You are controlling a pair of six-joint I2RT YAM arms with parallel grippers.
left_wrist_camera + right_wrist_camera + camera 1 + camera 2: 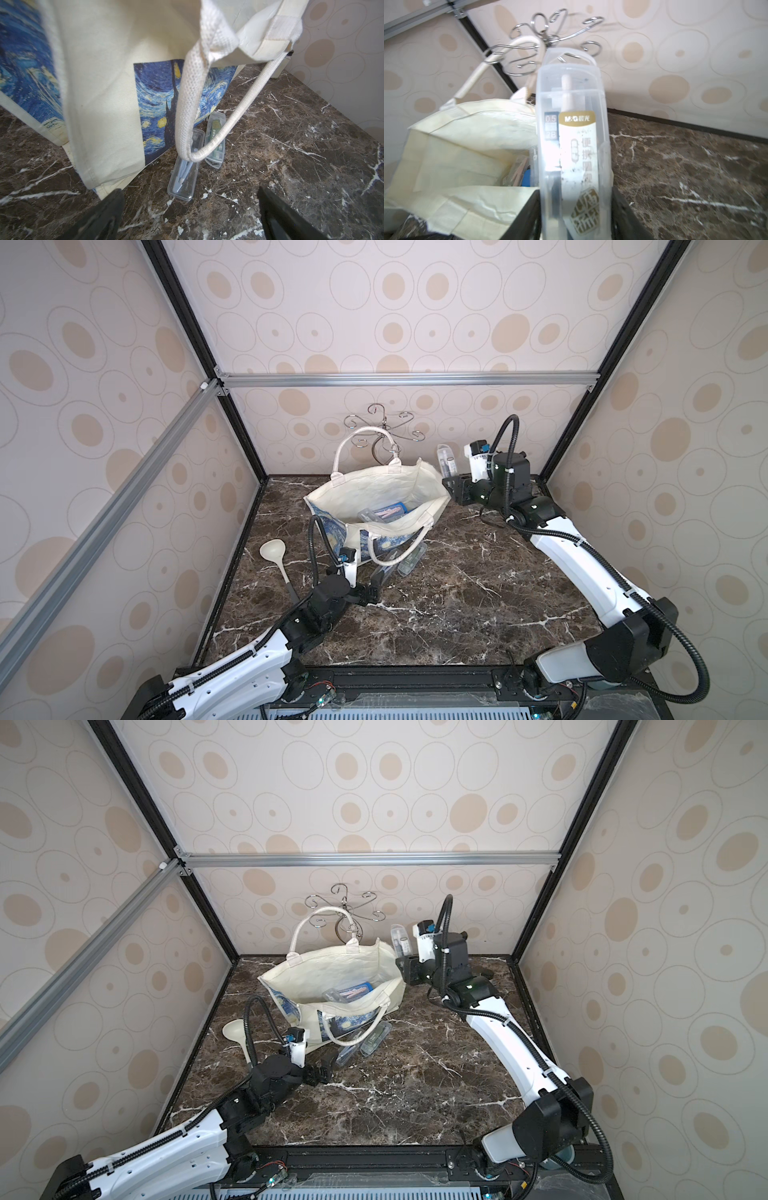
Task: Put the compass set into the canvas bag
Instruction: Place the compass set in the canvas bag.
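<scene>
Nearest the robot's base, the left hand (370, 593) sits low over the dark, white-veined marble surface (457, 605), jaws spread wide with nothing between them. Just ahead of it two clear plastic boxes lie side by side on the surface. They are the case holding a pale blue compass (184, 176) and the green-labelled case (216, 141), both partly under the drooping white front handle loop (186, 116). Off to the left lies a cream plastic ladle (274, 551).

Behind the two cases stands the cream canvas bag with the blue-and-yellow starry-night print (365, 489). Its mouth gapes, and a few boxes lie in its bottom.

At the bag's right end the right hand (451, 483) is clamped on a third clear plastic compass case (571, 145) with a gold-and-white label. It holds the case upright just beside the rim, not over the middle of the opening.

The step in hand looks like the drop. The case should cross to the widest part of the mouth, clear of the raised rim corner. It should go down inside before the jaws part, so it neither snags the fabric nor topples the soft bag.

A chrome wire hook stand (382, 427) is farthest back.
</scene>
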